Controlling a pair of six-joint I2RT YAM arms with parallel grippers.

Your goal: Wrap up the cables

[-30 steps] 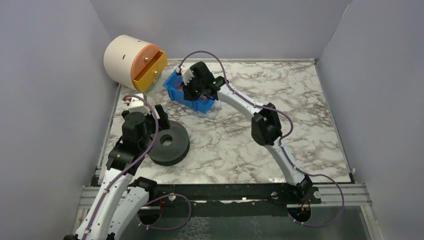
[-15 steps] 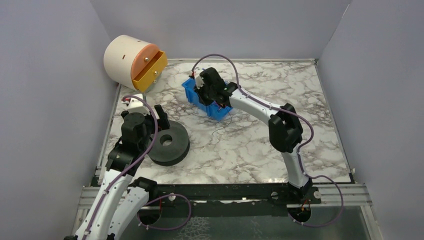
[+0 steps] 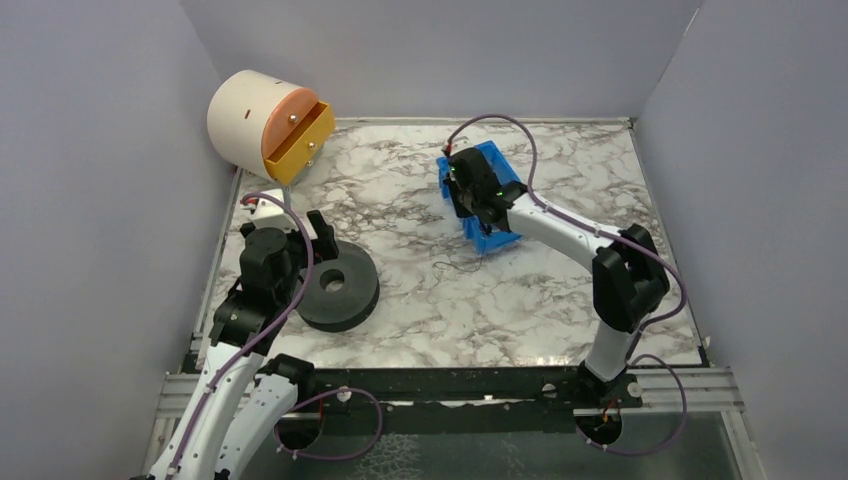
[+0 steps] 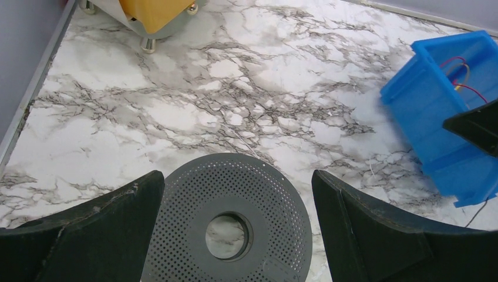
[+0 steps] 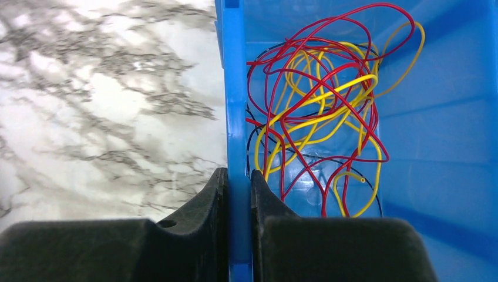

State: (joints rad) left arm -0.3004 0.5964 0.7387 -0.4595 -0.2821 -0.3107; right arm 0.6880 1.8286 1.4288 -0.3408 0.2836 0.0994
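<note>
My right fingers (image 5: 197, 235) are pinching a wall of the blue plastic bin (image 5: 235, 88).
Inside it, thin red and yellow cables (image 5: 317, 117) are lying tangled; my left fingers (image 4: 376, 235) are gaping wide.

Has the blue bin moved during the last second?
Yes. The blue bin moved right, away from the cream drum, its wall pinched by the right pincer.

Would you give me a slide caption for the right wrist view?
Right hand grips the blue bin by its wall, red and yellow cables tangled inside.
</note>
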